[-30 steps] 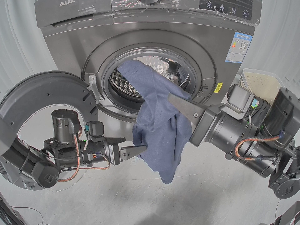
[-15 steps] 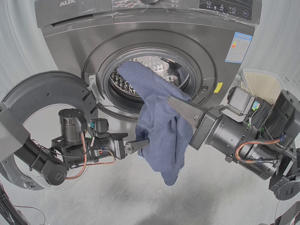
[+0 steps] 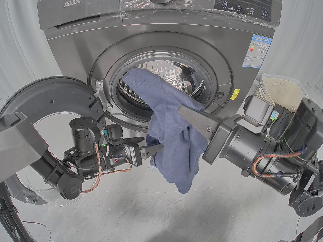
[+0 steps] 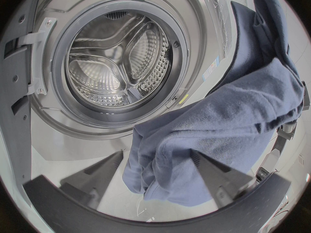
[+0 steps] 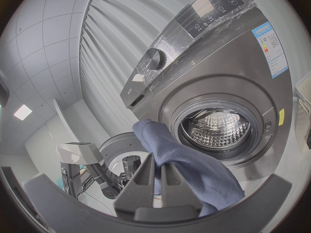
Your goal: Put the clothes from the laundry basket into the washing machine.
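right gripper (image 3: 183, 109) pinching blue garment (image 3: 171, 131), left gripper (image 3: 152, 144) spread beside it

I see a plain navy-blue cloth garment (image 3: 168, 125), a dark-grey metal washing machine (image 3: 84, 44), a cream perforated plastic basket (image 3: 282, 88).

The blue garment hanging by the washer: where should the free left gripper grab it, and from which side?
Probably the bunched lower tail of the blue garment, coming from the robot's left. The right gripper pinches the upper fold, so the rest droops below the drum opening. The open left gripper sits level with that bunch.
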Available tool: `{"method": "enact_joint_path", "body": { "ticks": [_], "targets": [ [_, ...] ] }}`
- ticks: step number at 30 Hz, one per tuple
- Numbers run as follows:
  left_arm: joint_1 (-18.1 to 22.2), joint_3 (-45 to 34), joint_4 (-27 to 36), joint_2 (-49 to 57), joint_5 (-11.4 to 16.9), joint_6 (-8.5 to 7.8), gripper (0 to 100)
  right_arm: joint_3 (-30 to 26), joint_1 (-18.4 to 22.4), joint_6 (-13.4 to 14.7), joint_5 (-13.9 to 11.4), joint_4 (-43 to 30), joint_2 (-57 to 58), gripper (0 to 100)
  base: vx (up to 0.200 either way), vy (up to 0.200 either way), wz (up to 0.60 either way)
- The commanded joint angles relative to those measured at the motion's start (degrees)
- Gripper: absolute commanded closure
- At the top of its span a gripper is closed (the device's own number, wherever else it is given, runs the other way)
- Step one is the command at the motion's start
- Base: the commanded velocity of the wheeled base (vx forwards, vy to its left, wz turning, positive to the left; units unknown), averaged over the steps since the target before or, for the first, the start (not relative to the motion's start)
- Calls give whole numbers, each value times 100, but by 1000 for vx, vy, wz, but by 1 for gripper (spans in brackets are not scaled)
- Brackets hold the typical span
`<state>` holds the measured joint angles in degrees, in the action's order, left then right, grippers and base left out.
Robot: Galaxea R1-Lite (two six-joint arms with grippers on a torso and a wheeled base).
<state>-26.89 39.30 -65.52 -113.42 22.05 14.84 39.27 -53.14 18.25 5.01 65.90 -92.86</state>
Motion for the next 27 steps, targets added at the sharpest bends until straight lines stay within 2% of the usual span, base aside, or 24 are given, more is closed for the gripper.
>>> {"method": "enact_joint_path", "body": {
  "ticks": [1,2,4,13,16,22,24,25,27],
  "targets": [
    [-27,25,-162,-215,1,11,100,-7,-21,3,0,2,-4,100,0,0,0],
    [-27,25,-162,-215,1,11,100,-7,-21,3,0,2,-4,100,0,0,0],
    [-62,51,-294,-242,10,169,100,-7,-21,3,0,2,-13,100,0,0,0],
    [-97,-265,-496,92,36,230,100,-121,67,-6,0,-7,-22,100,0,0,0],
    [-238,-960,-558,1033,89,424,100,-218,304,-32,-9,-42,-22,100,0,0,0],
    [-624,-1909,-540,2325,89,512,100,-253,541,-58,-53,-16,-84,100,0,0,0],
    [-888,-2190,-488,2782,133,582,100,-235,559,-58,-53,-7,-189,100,0,0,0],
    [-985,-2278,-488,2905,185,643,100,-218,559,-58,-53,-7,-224,0,0,0,0],
    [-1116,-2392,-488,3098,300,731,100,-165,585,-58,-44,-7,-330,0,0,0,0]
  ]
}}
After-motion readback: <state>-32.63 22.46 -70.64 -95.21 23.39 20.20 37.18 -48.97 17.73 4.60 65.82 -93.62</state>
